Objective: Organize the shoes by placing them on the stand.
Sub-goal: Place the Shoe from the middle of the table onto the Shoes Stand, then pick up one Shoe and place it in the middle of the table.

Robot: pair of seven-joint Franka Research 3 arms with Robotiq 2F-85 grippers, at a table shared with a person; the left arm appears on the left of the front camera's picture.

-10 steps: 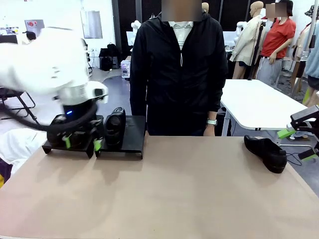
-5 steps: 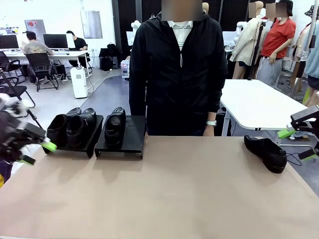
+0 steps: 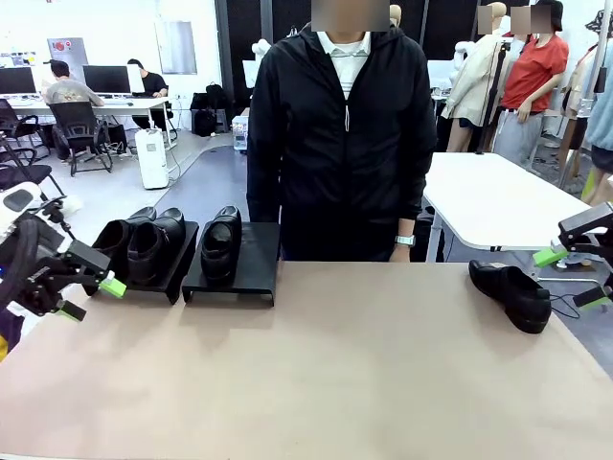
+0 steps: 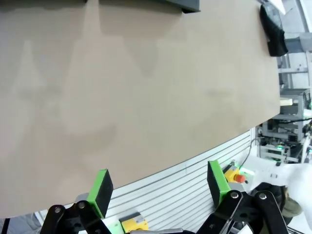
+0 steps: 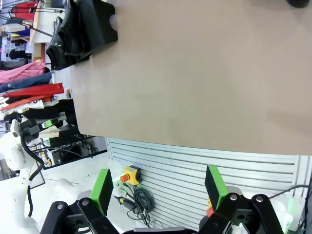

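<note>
**Left arm clear of the stands; one shoe remains**

At the left edge of the front view, the left end effector (image 3: 88,298) now hangs off the worktop's (image 3: 316,374) corner, jaws wide and empty. A second ago it stood right over the left stand (image 3: 170,278), hiding the shoes there; it has since swung out to the side and then drifted slightly back toward the stand. Its wrist view shows green pads (image 4: 101,187) spread apart over bare worktop, nothing between them.

That withdrawal reveals two black dress shoes (image 3: 139,247) side by side on the left stand, heels toward the camera. Just beside it, the right stand (image 3: 251,268) carries a third shoe (image 3: 220,241) on its left half; its right half is bare. A person in a black jacket (image 3: 340,134) stands behind the stands at centre.

Toward the right of the frame, the fourth shoe (image 3: 511,294) lies on the worktop near its far right edge, unmoved. The right end effector (image 3: 573,278) hovers just beside it, jaws wide, gripping nothing, as before.

Judging from this, three of four are placed; the last shoe belongs in the free spot.
</note>
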